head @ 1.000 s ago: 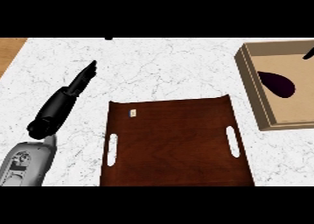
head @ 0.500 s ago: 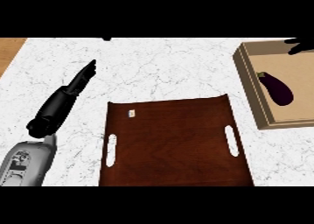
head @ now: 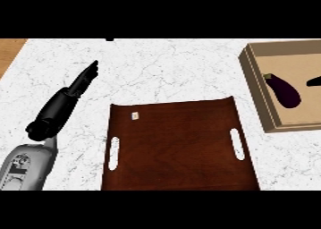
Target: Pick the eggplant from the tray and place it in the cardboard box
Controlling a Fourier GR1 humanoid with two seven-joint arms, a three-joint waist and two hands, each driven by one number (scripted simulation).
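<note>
One eggplant (head: 283,90) lies inside the cardboard box (head: 260,95), upper right of the frame. Your right robot hand (head: 318,81) beside it is mostly hidden, so I cannot tell its fingers. Lift it straight up. Your left robot hand (head: 82,81) rests flat, fingers straight.

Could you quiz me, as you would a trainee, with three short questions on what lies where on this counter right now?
1. True or false: the eggplant lies on the tray.
2. Which thing sits nearest the counter's right edge? A: the tray. B: the cardboard box. C: the left hand.
3. Fill the gap: the left hand's fingers are stretched out ____ over the white counter.

Key
1. False: it lies inside the cardboard box.
2. B.
3. Straight. Of the right hand only a small dark part shows at the box's right side, beside the eggplant.
</note>
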